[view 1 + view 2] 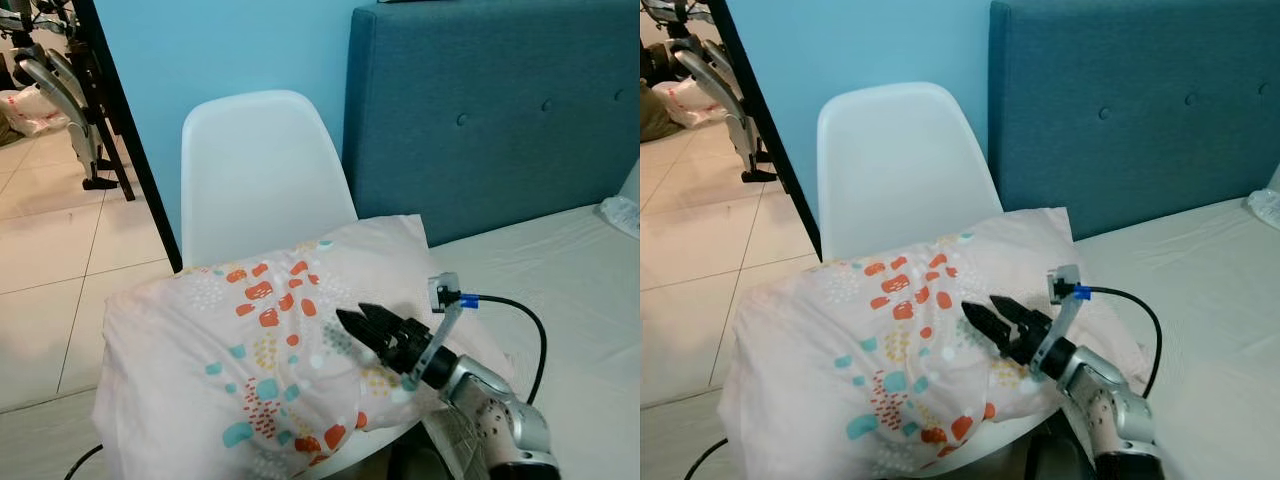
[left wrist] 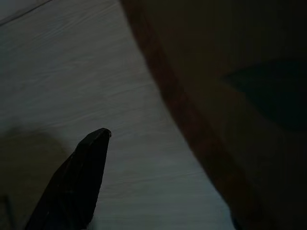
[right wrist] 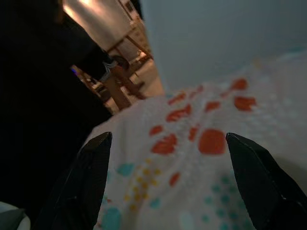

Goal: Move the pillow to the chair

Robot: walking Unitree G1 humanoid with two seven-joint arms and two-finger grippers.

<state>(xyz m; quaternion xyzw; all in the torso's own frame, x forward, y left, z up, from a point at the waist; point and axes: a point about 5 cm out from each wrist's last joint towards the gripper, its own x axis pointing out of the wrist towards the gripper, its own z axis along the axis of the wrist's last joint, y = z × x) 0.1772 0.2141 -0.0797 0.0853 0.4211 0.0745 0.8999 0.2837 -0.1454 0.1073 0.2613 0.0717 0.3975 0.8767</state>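
Note:
A pale pink pillow (image 1: 250, 350) printed with orange and teal spots lies across the seat of a white plastic chair (image 1: 262, 170) and overhangs its front and left side. Its right corner reaches toward the bed. My right gripper (image 1: 358, 320) hovers just above the pillow's right part, open, with nothing between its fingers. The right wrist view looks over the spotted pillow (image 3: 192, 158) between the two spread fingers (image 3: 91, 182). My left gripper (image 2: 86, 167) is moving over pale floor in a dark view.
A blue padded headboard (image 1: 500, 110) and a white mattress (image 1: 580, 290) lie to the right of the chair. A black frame (image 1: 130, 130) slants along the light blue wall. Tiled floor (image 1: 50, 250) and metal equipment (image 1: 60, 80) lie to the left.

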